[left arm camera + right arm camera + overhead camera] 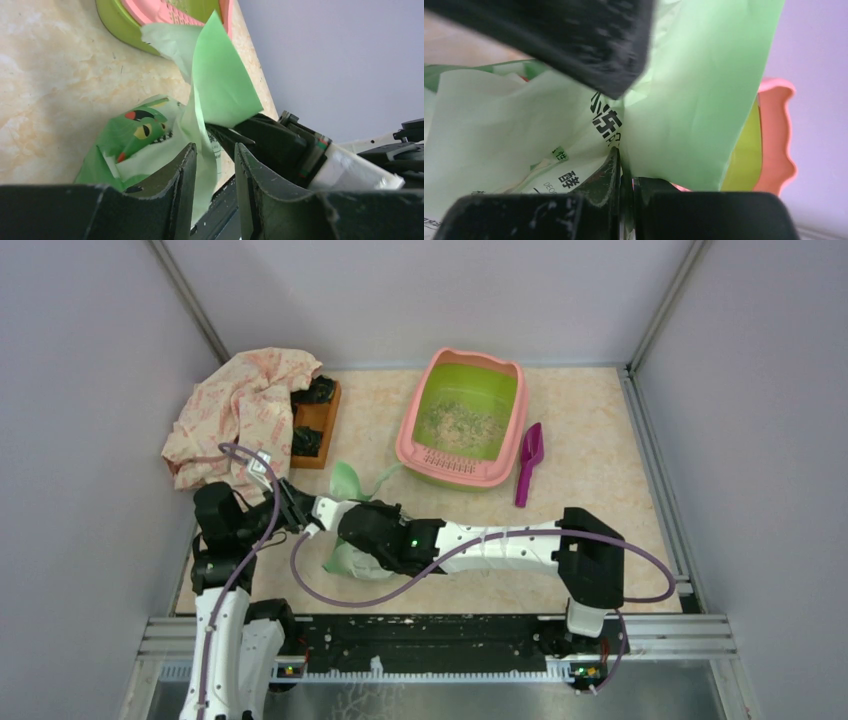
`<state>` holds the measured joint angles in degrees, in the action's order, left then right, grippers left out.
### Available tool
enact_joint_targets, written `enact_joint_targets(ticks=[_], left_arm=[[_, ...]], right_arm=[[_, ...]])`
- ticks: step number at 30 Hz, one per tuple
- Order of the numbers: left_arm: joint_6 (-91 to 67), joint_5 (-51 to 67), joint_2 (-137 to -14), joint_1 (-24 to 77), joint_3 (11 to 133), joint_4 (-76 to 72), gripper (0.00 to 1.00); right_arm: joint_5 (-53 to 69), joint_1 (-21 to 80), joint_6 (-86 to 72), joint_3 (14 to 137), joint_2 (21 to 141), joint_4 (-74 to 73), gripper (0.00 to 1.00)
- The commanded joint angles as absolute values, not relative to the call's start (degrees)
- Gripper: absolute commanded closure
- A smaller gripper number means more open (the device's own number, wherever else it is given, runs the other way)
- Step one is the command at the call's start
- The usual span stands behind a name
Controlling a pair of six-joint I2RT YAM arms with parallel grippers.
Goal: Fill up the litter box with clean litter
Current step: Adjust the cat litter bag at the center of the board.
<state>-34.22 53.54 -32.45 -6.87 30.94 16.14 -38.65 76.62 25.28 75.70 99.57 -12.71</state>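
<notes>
**Bring the bag over the box before tipping**

The light green printed plastic bag (350, 562) sits off the near left corner of the rectangular plastic litter box (462, 478), pink-rimmed and lime-green inside, and clear of it. The right pincer (624, 170) is pressed together on the bag's film. The left pincer (215, 155) straddles a fold, but I cannot tell whether it bites. A thin scatter of pale beige-white granular clean litter (458, 423) lies inside that box. Best to carry the bag above the rim, then tilt slowly so nothing lands on the desk (600, 440).
</notes>
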Motion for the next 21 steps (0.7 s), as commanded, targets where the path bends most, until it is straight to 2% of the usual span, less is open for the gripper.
enact_joint_targets(ticks=[1,9,21], left_arm=[[-32.53,52.32,-32.37,-6.73,34.5,17.67,0.6],[-31.47,51.26,-33.21,-6.72,36.43,18.89,0.6],[-32.03,51.56,-33.91,-6.73,36.65,17.68,0.6]], right_arm=[[-55.23,73.52,25.79,73.32,99.36,-3.96,1.0],[-61.37,69.49,30.2,69.06,96.13,6.37,1.0],[-63.32,62.27,39.11,66.13,89.92,16.45,1.0]])
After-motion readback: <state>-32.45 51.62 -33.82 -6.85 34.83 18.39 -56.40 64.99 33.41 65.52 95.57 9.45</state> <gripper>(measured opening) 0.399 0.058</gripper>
